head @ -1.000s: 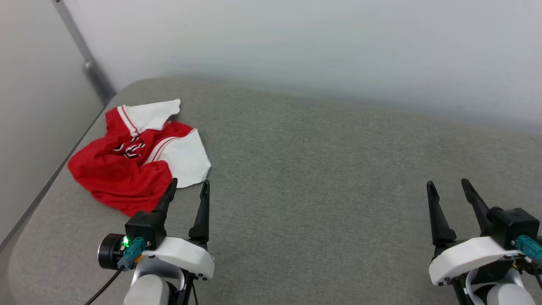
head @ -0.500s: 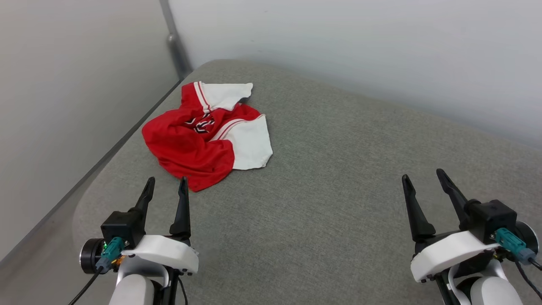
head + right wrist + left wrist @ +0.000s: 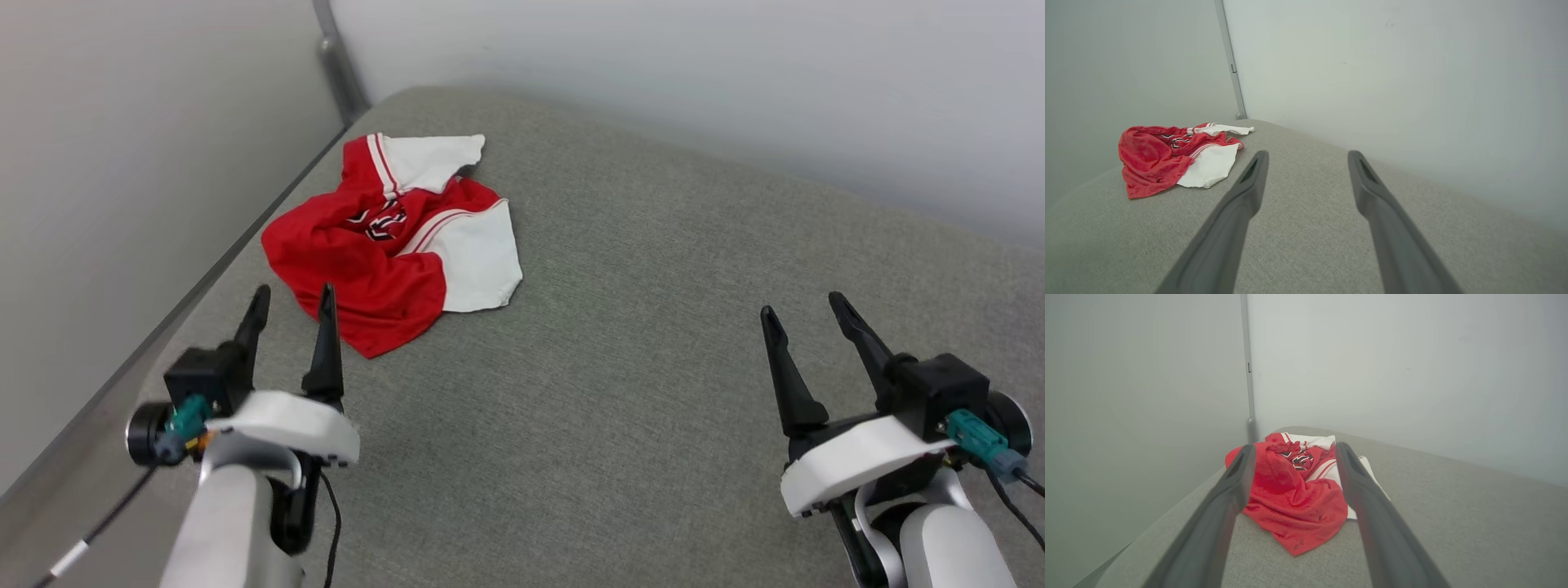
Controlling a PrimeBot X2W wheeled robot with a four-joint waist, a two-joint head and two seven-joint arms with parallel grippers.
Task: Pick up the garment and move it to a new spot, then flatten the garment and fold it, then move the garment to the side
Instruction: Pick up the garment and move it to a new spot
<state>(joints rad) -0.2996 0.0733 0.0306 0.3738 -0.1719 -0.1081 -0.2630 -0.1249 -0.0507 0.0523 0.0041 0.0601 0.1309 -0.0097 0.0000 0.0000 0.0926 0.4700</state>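
The garment [image 3: 384,245], a red T-shirt with white sleeves and black-and-white lettering, lies crumpled near the far left corner of the grey padded surface [image 3: 637,327]. It is seen again in the left wrist view [image 3: 1290,490] and the right wrist view [image 3: 1163,157]. My left gripper [image 3: 294,290] is open, just short of the garment's near red hem, with nothing between its fingers. Far off at the lower right, my right gripper [image 3: 804,306] is open and holds nothing.
Pale walls [image 3: 653,73] close in the surface at the back and left, with a grey vertical post [image 3: 335,57] in the corner. The surface's left edge [image 3: 163,327] runs close beside my left gripper. Bare grey fabric stretches between the grippers.
The head camera turned left, shifting the whole scene right. My left gripper has risen and moved forward toward the garment's near hem. The garment lies as before.
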